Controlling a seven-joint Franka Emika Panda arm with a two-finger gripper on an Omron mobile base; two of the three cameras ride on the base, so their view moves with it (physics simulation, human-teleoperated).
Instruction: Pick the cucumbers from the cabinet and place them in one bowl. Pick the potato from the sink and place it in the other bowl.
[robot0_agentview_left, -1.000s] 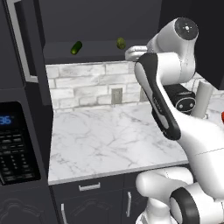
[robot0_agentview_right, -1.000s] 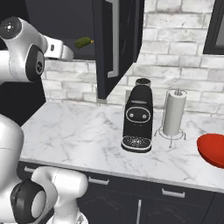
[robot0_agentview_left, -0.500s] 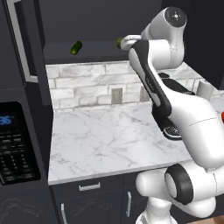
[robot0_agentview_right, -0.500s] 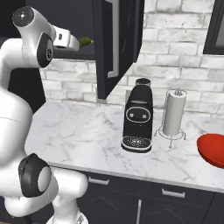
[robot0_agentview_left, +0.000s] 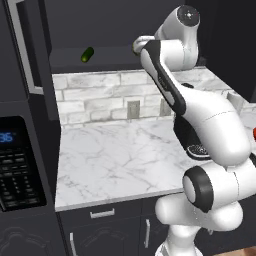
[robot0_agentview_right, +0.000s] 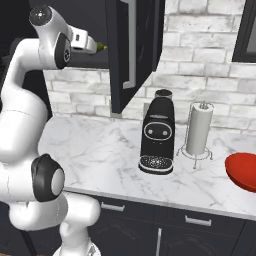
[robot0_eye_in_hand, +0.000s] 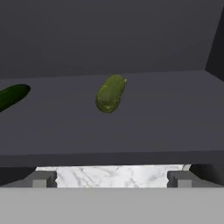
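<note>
The white arm (robot0_agentview_left: 200, 115) reaches up from the base to the open cabinet (robot0_agentview_left: 115, 35), whose dark door (robot0_agentview_right: 131, 50) with its long silver bar handle stands swung out over the table (robot0_agentview_left: 120, 160). The table is white marble with grey veins, backed by a pale stone-brick wall (robot0_agentview_left: 110, 95) with an outlet plate, and dark drawers with silver pulls run below its front edge. A black microwave (robot0_agentview_left: 17, 165) with blue digits sits at the left end. Further right on the table stand a black coffee machine (robot0_agentview_right: 157, 132) and, just beside it, a white paper-towel roll (robot0_agentview_right: 199, 129) on a wire stand; the red bowl (robot0_agentview_right: 241, 171) sits near the right edge, well apart from the cabinet. The hand (robot0_eye_in_hand: 111, 178) is spread fully wide and holds nothing, its 2 dark fingertips (robot0_eye_in_hand: 41, 178) showing at the front edge of the dark inner shelf (robot0_eye_in_hand: 166, 118). The 2 cucumbers lie on that shelf: the nearer cucumber (robot0_eye_in_hand: 110, 93) rests straight ahead between the finger lines, not touched by either, and the second cucumber (robot0_eye_in_hand: 13, 95) lies well to its left.
</note>
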